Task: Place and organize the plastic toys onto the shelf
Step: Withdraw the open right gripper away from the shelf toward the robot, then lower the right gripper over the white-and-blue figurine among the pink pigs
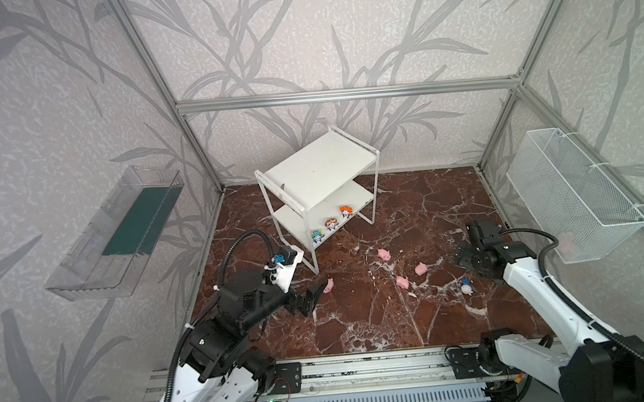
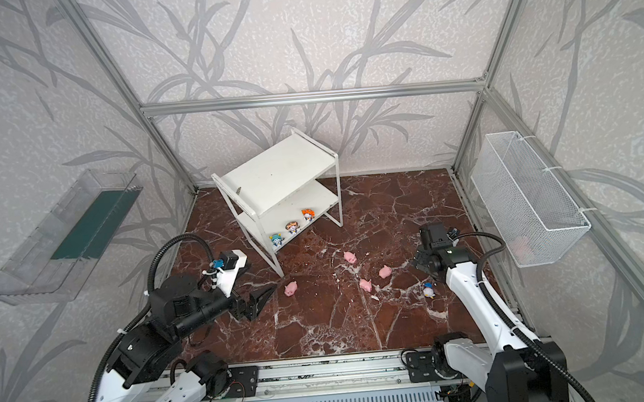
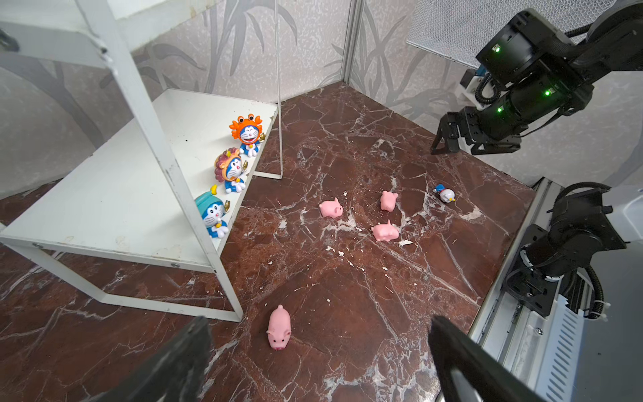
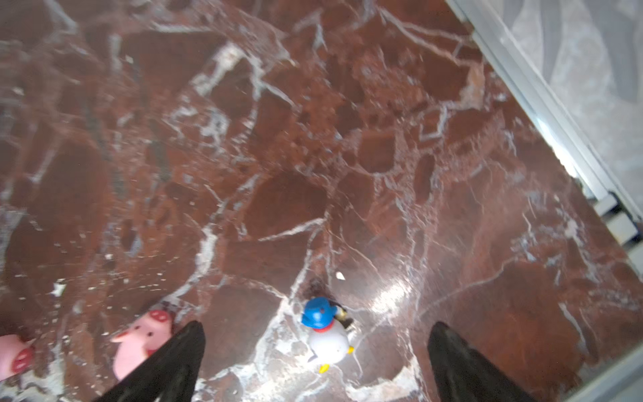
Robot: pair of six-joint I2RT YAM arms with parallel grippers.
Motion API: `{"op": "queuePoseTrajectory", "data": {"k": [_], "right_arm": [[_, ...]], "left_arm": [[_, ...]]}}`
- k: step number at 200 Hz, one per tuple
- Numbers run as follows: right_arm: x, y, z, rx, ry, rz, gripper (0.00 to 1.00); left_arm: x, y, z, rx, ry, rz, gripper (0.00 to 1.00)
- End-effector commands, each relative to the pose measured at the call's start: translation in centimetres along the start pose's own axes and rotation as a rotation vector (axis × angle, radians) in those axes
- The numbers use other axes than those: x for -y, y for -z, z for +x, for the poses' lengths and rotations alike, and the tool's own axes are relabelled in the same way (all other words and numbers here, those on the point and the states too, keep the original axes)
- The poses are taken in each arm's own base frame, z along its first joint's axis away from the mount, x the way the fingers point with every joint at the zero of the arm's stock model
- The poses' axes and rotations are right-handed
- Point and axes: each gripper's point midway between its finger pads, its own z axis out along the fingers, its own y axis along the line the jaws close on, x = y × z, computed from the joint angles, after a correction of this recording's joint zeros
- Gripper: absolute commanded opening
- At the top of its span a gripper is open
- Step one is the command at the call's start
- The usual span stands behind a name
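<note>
Right at the front runs a metal rail [image 1: 365, 367], and both robot arms grow out of it. The left gripper [image 1: 315, 297] is held well above the red-brown marble floor [image 1: 381, 323]. Its two black fingers [image 3: 188, 348] are spread wide and hold nothing. A pink pig [image 3: 279, 327] stands on the floor just in front of those fingers, near a leg of the shelf. Three more pink pigs [image 1: 402, 281] sit close together in the middle of the floor, well apart from the first one. The right gripper [image 1: 463, 258] points down at the floor, with its fingers wide apart and holding nothing. Close to it on the floor lies a little white figurine with a blue hat [image 4: 323, 334]. In the right wrist view it shows between the two fingers. The white shelf [image 1: 321, 166] stands at the back near the wall, turned at an angle. On the front edge of its lower board [image 1: 298, 219] three cat figurines stand in a row: a blue one [image 1: 317, 236], a brown lion one [image 1: 331, 224] and an orange crab one [image 1: 346, 211].
</note>
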Motion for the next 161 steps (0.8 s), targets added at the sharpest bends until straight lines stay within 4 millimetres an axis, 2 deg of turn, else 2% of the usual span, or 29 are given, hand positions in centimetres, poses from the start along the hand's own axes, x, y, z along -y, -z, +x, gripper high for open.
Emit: {"op": "queuePoseTrajectory", "data": {"k": [1, 49, 85, 122, 161], "right_arm": [[0.4, -0.8, 2.4, -0.101, -0.021, -0.004, 1.0], [-1.4, -3.6, 4.9, -0.217, 0.011, -0.075, 0.97], [-5.3, -4.6, 6.2, -0.291, 0.091, -0.283, 0.95], [-8.8, -3.7, 8.1, -0.306, 0.212, -0.412, 0.92], [-14.5, -1.1, 12.6, -0.332, 0.474, -0.507, 0.9]], "left_arm": [[-0.2, 0.0, 0.2, 0.004, 0.002, -0.009, 0.99], [-0.2, -0.3, 0.3, -0.006, 0.001, -0.005, 0.99], [-0.3, -0.5, 0.3, -0.014, 0.004, -0.004, 0.99], [-0.3, -0.7, 0.4, -0.024, 0.005, -0.005, 0.99], [-0.3, -0.9, 0.5, -0.032, 0.01, 0.0, 0.99]]}}
